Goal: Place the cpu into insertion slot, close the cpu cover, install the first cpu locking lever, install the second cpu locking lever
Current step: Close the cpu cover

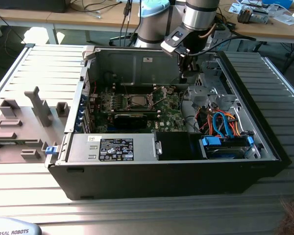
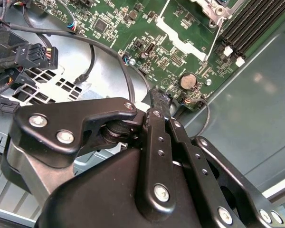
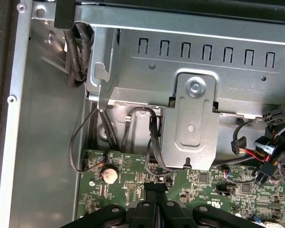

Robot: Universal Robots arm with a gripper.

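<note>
The black metal gripper [image 2: 159, 101] has its two fingers drawn together, with no gap that I can see and nothing visible between them. The tips hang just above the edge of the green circuit board [image 2: 147, 28], close beside the round silver coin battery [image 2: 187, 80].

A little farther along the board, a thin silvery wire locking lever [image 2: 214, 40] runs on a slant away from the tips; its long axis points roughly from the fingers toward the corner of the socket.

In the exterior view the square socket [image 1: 137, 101] lies to the exterior view's left of the gripper, well apart from it and near the middle of the board. The small flat grey square cpu [image 1: 137, 102] seems to sit already inside the socket, though from this far I cannot be sure. The thin silvery frame of the cpu cover [image 1: 137, 95] is around it; I cannot tell whether it lies flat or is lifted.

Behind all of this stands the grey steel back wall of the computer case [image 1: 132, 63].
</note>
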